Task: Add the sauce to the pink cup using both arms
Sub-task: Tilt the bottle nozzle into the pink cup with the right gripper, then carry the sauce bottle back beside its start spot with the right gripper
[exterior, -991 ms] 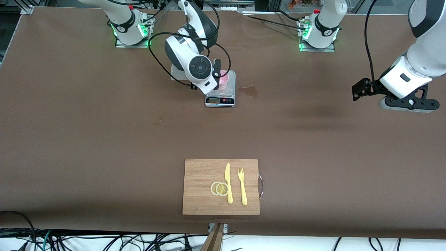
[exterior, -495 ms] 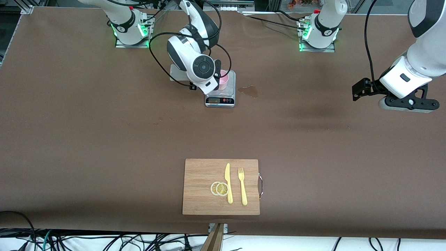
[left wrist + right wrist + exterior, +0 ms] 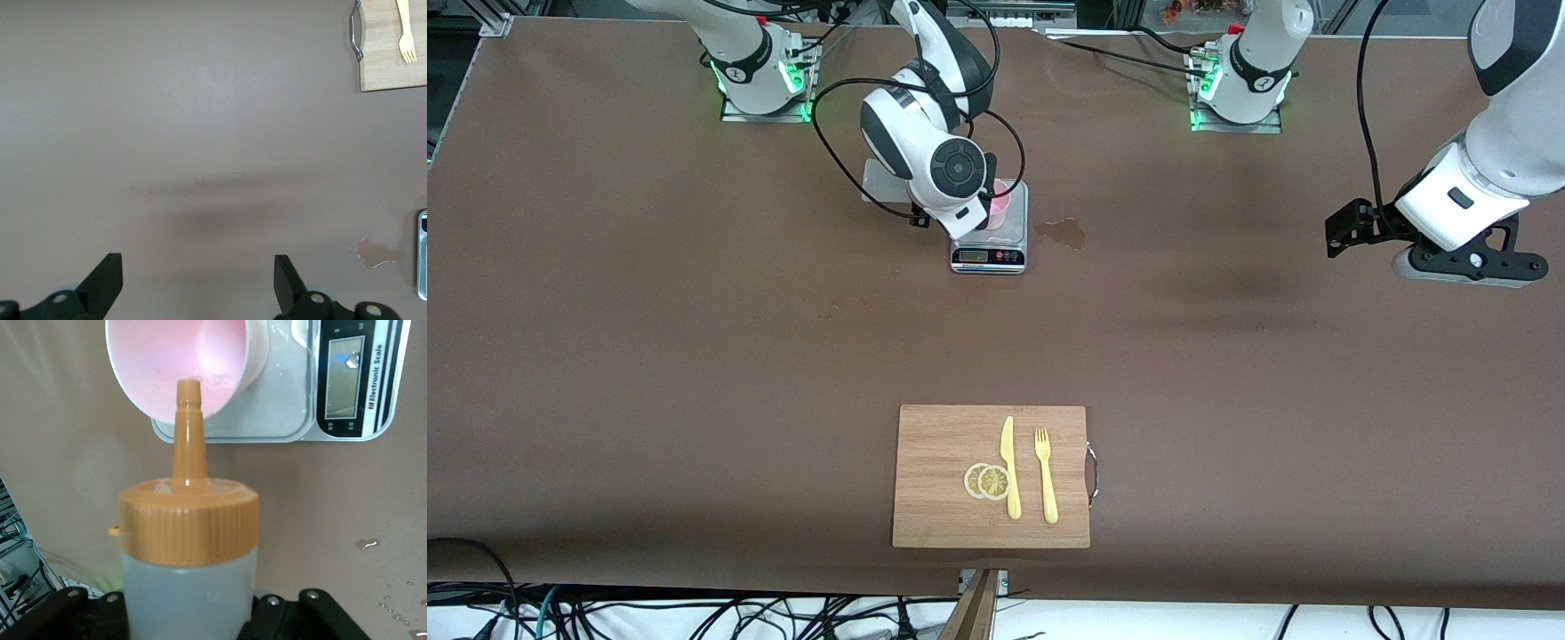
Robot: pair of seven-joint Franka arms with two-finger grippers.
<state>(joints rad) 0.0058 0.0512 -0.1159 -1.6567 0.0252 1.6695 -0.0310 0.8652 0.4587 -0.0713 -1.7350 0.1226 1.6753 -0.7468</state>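
The pink cup stands on a grey kitchen scale near the robots' bases. My right gripper is shut on the sauce, a whitish squeeze bottle with an orange cap. Its nozzle points into the open mouth of the pink cup, with the tip at the rim. In the front view the right wrist hides part of the bottle. My left gripper waits open over bare table at the left arm's end. Nothing is between its fingers.
A wooden cutting board lies near the front camera with a yellow knife, a fork and lemon slices. A wet spill marks the table beside the scale. Droplets dot the scale's plate.
The right wrist has tilted a little, keeping the bottle at the cup. The left arm has not moved.
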